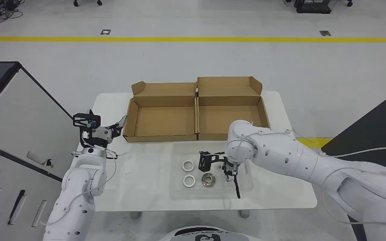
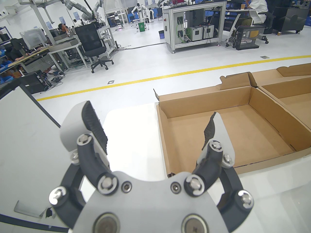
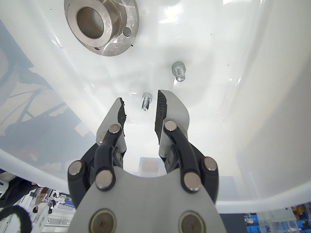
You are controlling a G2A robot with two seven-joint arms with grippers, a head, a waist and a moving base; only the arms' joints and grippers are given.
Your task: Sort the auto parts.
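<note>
In the right wrist view, a small silver bolt (image 3: pixel 147 101) lies on the white tray (image 3: pixel 230 98), in the gap between the fingertips of my open right gripper (image 3: pixel 140 97). A second bolt (image 3: pixel 179 71) lies a little farther off, and a metal flange (image 3: pixel 101 15) with a centre bore sits beyond both. From above, my right gripper (image 1: pixel 228 173) hangs over the tray just right of the flange (image 1: pixel 208 179), with two white rings (image 1: pixel 188 164) (image 1: pixel 189 181) to the flange's left. My left gripper (image 2: pixel 150 111) is open and holds nothing, at the table's left edge (image 1: pixel 114 128).
Two open cardboard boxes (image 1: pixel 161 117) (image 1: pixel 232 111) stand side by side at the back of the table (image 1: pixel 283 181). The left box (image 2: pixel 218 127) lies just to the right of my left gripper. A grey partition (image 1: pixel 30 114) stands left of the table.
</note>
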